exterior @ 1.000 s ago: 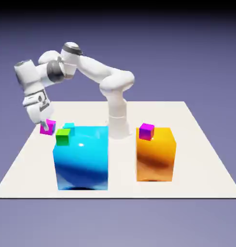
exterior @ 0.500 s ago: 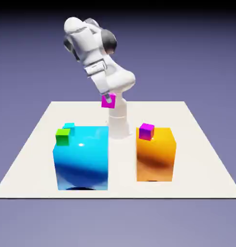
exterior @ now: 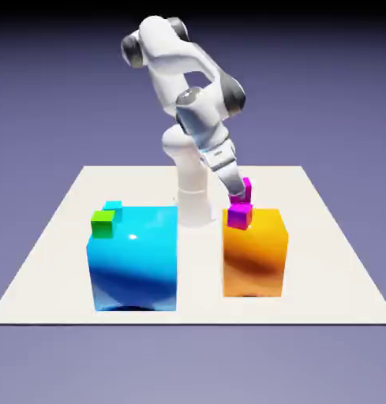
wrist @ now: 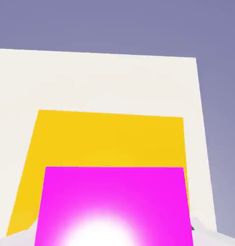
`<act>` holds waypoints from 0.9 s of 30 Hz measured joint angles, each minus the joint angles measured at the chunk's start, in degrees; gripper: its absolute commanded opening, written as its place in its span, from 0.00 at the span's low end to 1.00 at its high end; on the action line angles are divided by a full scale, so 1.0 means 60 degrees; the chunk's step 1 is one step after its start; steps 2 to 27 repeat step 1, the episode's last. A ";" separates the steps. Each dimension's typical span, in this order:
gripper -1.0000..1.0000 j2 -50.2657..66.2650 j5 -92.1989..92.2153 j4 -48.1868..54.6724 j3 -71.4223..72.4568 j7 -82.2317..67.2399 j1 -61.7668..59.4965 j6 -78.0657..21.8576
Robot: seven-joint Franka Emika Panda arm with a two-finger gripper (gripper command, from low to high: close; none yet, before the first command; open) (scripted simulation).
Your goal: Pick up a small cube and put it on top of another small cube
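The hot-pink cube (exterior: pixel 245 189) sits on top of the purple cube (exterior: pixel 240 215), which rests on the orange block (exterior: pixel 255 252) at that block's top corner nearest the blue block (exterior: pixel 133 259). The gripper (exterior: pixel 242 192) comes down at a slant from the side of the blue block, its tip right at the pink cube, which shows at the tip on the side away from the blue block. From this view it is not possible to tell whether the fingers are clamped on the cube or have let go of it; the tip is too small and partly merged with the cube's colour.

In the hand view a large pink face (wrist: pixel 112 206) fills the lower middle, with a bright glare at the bottom edge that washes out its lower part. It hides the finger tips almost entirely. Above that face lies the orange block's top (wrist: pixel 109 139), then the white table (wrist: pixel 90 81). The purple cube cannot be made out here. A green cube (exterior: pixel 103 225) and a cyan cube (exterior: pixel 112 206) sit on the blue block's top, at its corner farthest from the orange block.
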 measured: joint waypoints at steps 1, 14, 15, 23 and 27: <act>1.00 0.0000 0.0000 0.0000 0.0000 0.0000 0.0000 0.0000; 1.00 0.0000 0.0000 0.0000 0.0000 0.0000 0.0000 0.0000; 1.00 0.0000 0.0000 0.0000 0.0000 0.0000 0.0000 0.0000; 1.00 0.0000 0.0000 0.0000 0.0000 0.0000 0.0000 0.0000; 1.00 0.0000 0.0000 0.0000 0.0000 0.0000 0.0000 0.0000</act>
